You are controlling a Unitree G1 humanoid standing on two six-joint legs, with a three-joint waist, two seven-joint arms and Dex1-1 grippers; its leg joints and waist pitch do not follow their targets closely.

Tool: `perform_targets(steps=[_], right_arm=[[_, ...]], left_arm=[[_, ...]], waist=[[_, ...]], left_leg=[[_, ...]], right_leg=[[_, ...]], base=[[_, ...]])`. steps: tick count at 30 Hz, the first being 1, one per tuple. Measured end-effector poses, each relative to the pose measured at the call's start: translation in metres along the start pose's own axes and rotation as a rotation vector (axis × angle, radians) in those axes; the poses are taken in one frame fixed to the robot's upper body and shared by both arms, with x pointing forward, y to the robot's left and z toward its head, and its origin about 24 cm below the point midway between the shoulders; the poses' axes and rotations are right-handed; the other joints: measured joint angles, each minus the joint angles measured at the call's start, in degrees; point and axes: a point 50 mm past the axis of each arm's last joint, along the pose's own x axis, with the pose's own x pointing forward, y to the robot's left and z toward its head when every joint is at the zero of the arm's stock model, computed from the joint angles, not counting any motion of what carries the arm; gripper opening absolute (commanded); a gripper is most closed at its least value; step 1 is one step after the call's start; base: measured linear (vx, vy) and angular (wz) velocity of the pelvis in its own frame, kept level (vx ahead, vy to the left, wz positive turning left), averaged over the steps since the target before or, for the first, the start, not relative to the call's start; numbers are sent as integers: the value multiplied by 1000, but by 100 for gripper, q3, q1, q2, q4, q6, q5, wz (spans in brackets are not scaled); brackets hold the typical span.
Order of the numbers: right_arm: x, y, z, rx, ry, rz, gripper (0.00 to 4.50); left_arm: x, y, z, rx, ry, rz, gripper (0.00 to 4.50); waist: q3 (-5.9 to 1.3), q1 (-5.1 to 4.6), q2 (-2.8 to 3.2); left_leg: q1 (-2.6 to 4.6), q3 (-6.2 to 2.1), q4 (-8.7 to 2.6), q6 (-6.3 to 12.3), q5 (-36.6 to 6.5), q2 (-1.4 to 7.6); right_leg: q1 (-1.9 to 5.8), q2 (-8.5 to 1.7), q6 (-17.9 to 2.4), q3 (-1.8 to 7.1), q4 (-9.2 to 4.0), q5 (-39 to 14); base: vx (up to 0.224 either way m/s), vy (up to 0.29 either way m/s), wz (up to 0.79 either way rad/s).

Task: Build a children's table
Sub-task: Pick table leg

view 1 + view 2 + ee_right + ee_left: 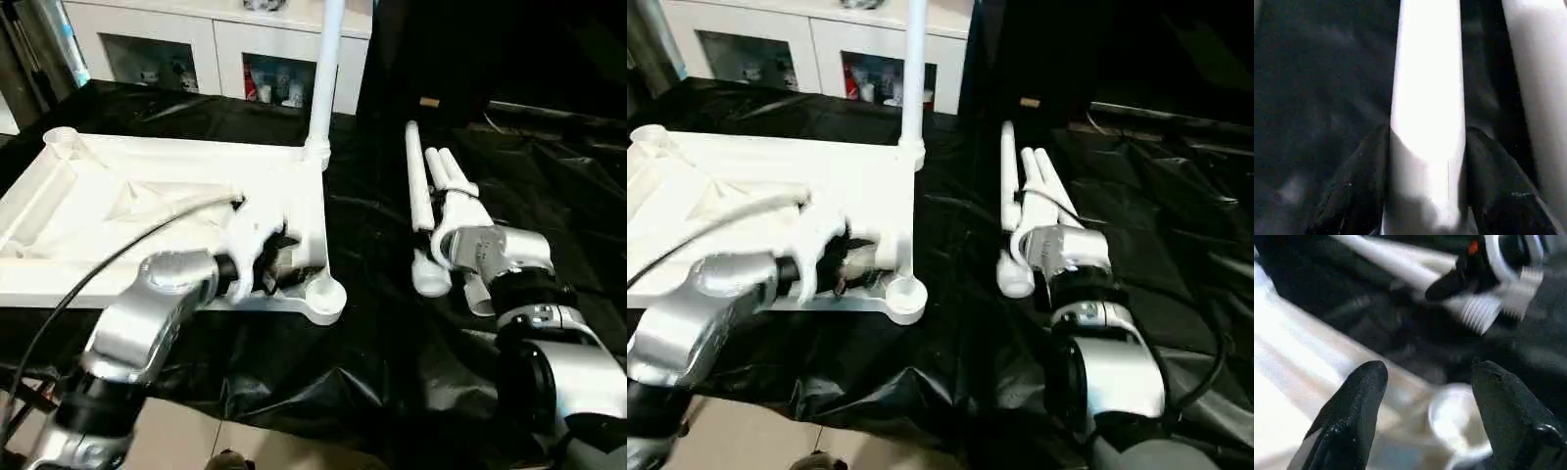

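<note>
The children's table top (pixel 147 196) lies upside down, ribs up, on the left of the black sheet. One white leg (pixel 328 69) stands upright in its far right corner. My left gripper (pixel 1430 369) hovers open over the near right corner socket (pixel 326 294), one black finger on either side of it. Three more legs (pixel 419 186) lie side by side on the sheet to the right. My right gripper (pixel 1427 132) is shut on one of these legs (pixel 1427 73), both fingers pressed against its sides. Another leg (pixel 1537 73) lies just beside it.
A white cabinet with glass doors (pixel 196 44) stands behind the work surface. The crinkled black sheet (pixel 372 323) covers the surface up to its front edge, with pale floor (pixel 196 441) below. A black cable (pixel 98 269) arcs from my left arm over the table top.
</note>
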Motion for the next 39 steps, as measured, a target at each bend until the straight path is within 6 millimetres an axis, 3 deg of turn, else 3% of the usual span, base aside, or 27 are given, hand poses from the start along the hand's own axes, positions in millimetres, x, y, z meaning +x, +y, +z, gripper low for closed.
perform_targets(steps=[5, 8, 15, 18, 22, 31, 39], right_arm=[[-8, 6, 8, 81, -156, 170, 186], [-18, 16, 5, 155, -280, 368, 186], [-74, 46, 25, 221, -522, 916, 186], [-87, 53, 17, 198, -518, 1053, 186], [-92, 61, 6, 160, -461, 1141, 186], [-104, 63, 7, 85, -455, 1181, 186], [-104, 63, 6, 60, -422, 1190, 186]], left_arm=[[12, 9, 17, -91, -108, 77, 319], [20, 22, 29, -209, -181, 171, 319], [37, 27, 65, -409, -345, 117, 319], [40, 24, 73, -491, -376, 53, 319], [41, 20, 80, -591, -427, -30, 319], [35, 18, 84, -803, -543, -165, 319], [28, 25, 90, -871, -595, -178, 319]], waist=[[1, -4, 3], [9, -3, 15], [10, 79, 16], [9, 124, 16], [10, 147, 16], [9, 164, 13], [9, 184, 11]], left_leg=[[0, 0, 1, 1, 0, 0], [-2, 0, 1, 2, 0, 0], [-7, -2, 0, 14, -6, 1], [-6, -2, 1, 15, -6, 1], [-4, -3, 5, 14, -5, 1], [-22, -12, 5, 15, -6, 1], [-43, -19, 5, 17, -7, 0]], right_leg=[[0, 0, 0, 0, 0, 0], [0, 0, -1, -1, -2, 2], [2, 0, -2, -6, -17, 1], [5, 0, -3, -7, -19, 2], [9, -3, -5, -7, -20, 3], [7, -3, -3, -18, -35, 3], [0, -2, -1, -24, -46, 4]], base=[[0, 0, 0], [0, 0, 0], [0, 0, 0], [0, 0, 0], [0, 0, 0], [0, 0, 0], [0, 0, 0]])
